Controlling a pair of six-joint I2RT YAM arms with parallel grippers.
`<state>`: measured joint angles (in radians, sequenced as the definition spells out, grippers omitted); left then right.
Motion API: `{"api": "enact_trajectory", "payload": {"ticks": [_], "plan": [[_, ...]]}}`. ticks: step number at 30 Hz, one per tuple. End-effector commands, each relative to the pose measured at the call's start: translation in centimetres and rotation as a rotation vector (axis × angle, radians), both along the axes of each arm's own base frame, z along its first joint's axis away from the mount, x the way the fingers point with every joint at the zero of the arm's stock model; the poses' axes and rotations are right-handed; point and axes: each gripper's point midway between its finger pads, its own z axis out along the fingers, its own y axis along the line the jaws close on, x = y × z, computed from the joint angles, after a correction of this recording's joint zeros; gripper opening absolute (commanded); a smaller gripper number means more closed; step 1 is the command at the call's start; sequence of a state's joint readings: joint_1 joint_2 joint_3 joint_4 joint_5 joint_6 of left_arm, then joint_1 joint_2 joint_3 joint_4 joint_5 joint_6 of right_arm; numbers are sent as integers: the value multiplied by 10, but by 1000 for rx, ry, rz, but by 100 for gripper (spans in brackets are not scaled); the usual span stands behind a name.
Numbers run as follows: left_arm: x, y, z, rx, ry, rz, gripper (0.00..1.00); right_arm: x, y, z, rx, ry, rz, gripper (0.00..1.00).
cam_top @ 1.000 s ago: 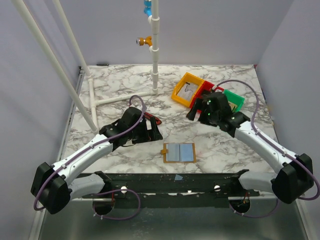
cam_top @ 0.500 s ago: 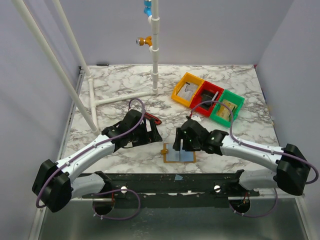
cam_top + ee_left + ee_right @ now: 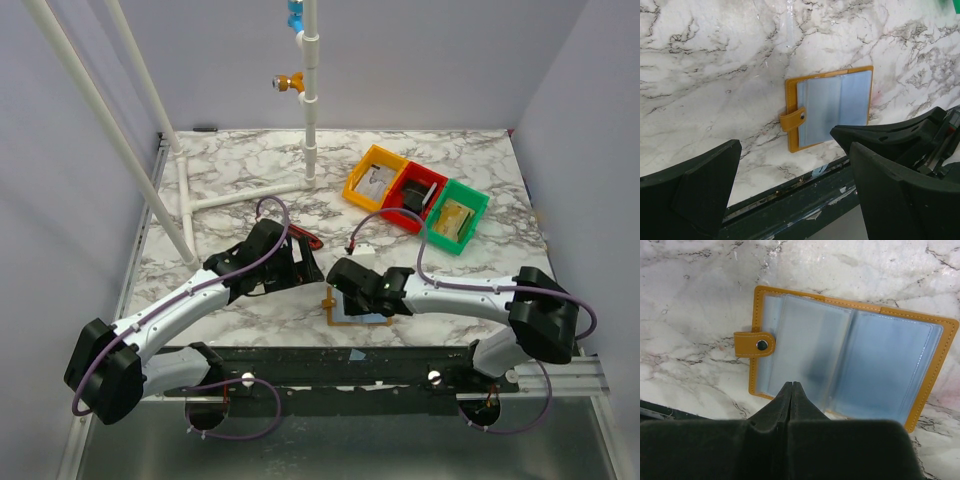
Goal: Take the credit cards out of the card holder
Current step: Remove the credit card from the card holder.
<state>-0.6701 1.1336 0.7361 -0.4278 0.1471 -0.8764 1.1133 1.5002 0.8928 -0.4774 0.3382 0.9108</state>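
Observation:
The card holder (image 3: 855, 355) lies open and flat on the marble, a mustard-yellow cover with pale blue plastic sleeves and a snap strap (image 3: 755, 345) on its left. I can make out no credit cards in the sleeves that face up. My right gripper (image 3: 792, 385) is shut, its tips together over the lower edge of the left sleeve with nothing visibly between them. From above, this gripper (image 3: 352, 288) covers most of the holder (image 3: 345, 320). My left gripper (image 3: 795, 165) hangs open just left of the holder (image 3: 832, 107), holding nothing.
Yellow (image 3: 373, 178), red (image 3: 412, 196) and green (image 3: 455, 214) bins sit in a row at the back right, each with flat items inside. A white pipe frame (image 3: 310, 110) stands at the back left. The dark table rail (image 3: 805, 200) runs just in front of the holder.
My right arm swung from the bins down to the card holder, and its jaws went from open to shut. The left arm has barely moved.

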Motion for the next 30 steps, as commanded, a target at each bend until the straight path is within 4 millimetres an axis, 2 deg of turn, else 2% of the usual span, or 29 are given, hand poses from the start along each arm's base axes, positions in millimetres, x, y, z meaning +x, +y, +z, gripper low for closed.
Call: {"api": "enact_trajectory", "payload": {"ticks": [1,6,12,20,30], "plan": [[-1,5,-8,22,1,18,92,4,13,-2,25,-15,-5,1],[-4,2,-11,6,16,10,87,0,27,-11,71,21,10,1],[-7,1,-14,-4,27,5,83,-2,26,-25,56,44,-3,1],[-8,0,-14,-12,30,-3,81,-6,6,-41,-30,59,-33,1],[-8,-5,-16,-16,41,-26,78,-3,-22,-41,-114,25,-99,1]]}}
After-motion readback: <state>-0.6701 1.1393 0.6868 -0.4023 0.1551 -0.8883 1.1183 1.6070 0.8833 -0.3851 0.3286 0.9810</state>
